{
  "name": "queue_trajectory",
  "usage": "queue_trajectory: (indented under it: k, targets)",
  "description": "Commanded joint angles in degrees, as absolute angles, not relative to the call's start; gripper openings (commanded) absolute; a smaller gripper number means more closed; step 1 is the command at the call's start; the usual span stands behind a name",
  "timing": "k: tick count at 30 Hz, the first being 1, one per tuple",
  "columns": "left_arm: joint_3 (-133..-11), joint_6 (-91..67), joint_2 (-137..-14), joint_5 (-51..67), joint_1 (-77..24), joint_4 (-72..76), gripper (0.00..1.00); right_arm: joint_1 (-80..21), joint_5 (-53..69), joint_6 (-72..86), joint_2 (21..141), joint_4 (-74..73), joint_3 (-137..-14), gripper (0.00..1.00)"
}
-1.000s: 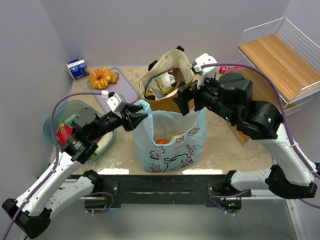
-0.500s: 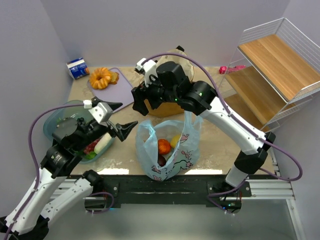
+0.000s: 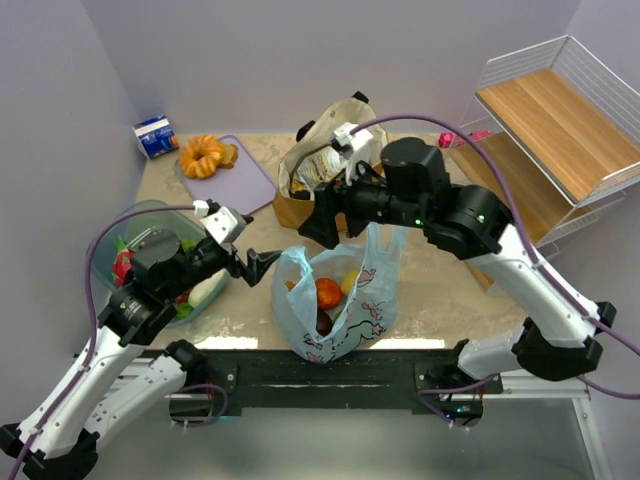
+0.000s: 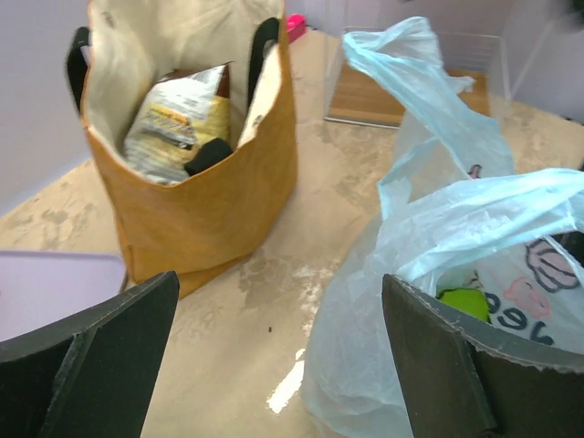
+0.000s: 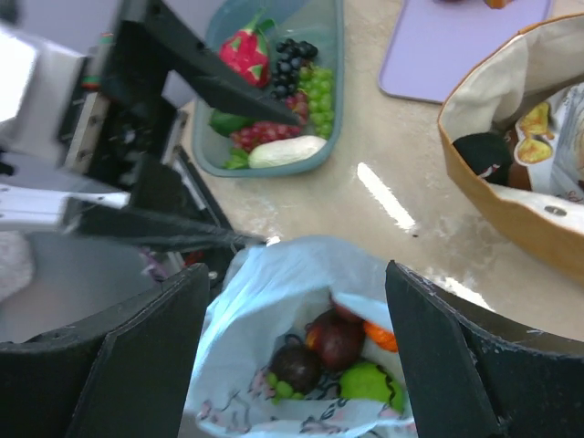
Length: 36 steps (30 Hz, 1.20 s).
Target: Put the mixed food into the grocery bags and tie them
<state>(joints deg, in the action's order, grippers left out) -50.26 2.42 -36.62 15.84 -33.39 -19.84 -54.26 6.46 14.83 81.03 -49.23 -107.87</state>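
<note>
Top external view: left tool (image 4: 280, 283) gapes wide and empty beside the blue bag (image 3: 350, 310). Right tool (image 5: 297, 274) hangs open above its mouth, gripping nothing.

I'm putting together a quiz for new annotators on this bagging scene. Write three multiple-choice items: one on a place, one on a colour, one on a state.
1. Where does the tan tote stand relative to the blue plastic bag?
A) farther from the arm bases
B) nearer the arm bases
C) lying flat on top of it

2. What colour are the tote's handles?
A) red
B) black
C) white

3. The left gripper is:
A) shut on the tote
B) shut on a fruit
C) open and empty

Answers:
1. A, the top view shows the tote behind the bag.
2. B, the left wrist view shows black straps.
3. C, its fingers stand wide apart with nothing between them.
</note>
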Motion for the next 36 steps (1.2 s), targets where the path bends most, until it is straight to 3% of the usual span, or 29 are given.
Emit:
queue_trajectory:
  k: [1,8,17,20,23,24,26,28,36]
  targets:
    - [-50.2,1.2,-35.9,6.8,-33.1,-17.7,0.98,-54.1,12.8,21.3,77.2,-50.4,-106.2,0.81]
    - [-50.0,0.4,-35.7,0.3,-33.2,-17.4,0.99,-54.4,24.4,26.5,76.4,-47.4,-99.2,0.72]
    - [-50.9,1.2,-35.0,1.5,-33.1,-18.2,1.00,-55.4,24.8,26.7,78.0,-45.0,-97.5,0.68]
    - [-50.9,1.8,-34.6,2.7,-33.2,-18.1,1.00,-55.5,25.0,26.9,78.7,-43.7,-97.1,0.63]
    - [-51.1,2.8,-34.2,5.2,-33.2,-17.6,1.00,-55.4,25.6,27.2,79.4,-43.1,-98.1,0.32]
    - [-51.2,3.4,-34.1,5.8,-33.1,-17.3,1.00,-55.4,25.4,27.2,79.7,-43.4,-98.8,0.18]
    - [-52.0,3.8,-33.8,6.8,-33.1,-16.4,1.00,-55.4,24.3,26.3,80.9,-45.9,-102.0,0.06]
    - [-53.3,4.7,-33.5,7.7,-33.1,-15.5,1.00,-55.4,22.1,24.5,82.1,-48.0,-104.8,0.00]
    - [-55.5,5.2,-35.6,19.9,-33.2,-5.4,1.00,-54.8,14.9,18.9,89.5,-57.3,-119.4,0.00]
